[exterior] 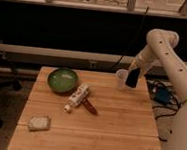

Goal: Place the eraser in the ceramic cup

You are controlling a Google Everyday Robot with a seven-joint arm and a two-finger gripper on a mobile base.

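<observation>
The small white ceramic cup (121,78) stands near the far right edge of the wooden table (106,131). My gripper (133,72) hangs just right of the cup, well above rim height. It is shut on the black eraser (132,78), which hangs upright below it, to the right of the cup and outside it. The white arm reaches in from the right.
A wide green bowl (62,80) sits at the far left of the table. A white tube with a red handle (79,99) lies near the middle. A pale rectangular pad (38,122) lies at the front left. A blue object (163,95) and cables sit off the right edge.
</observation>
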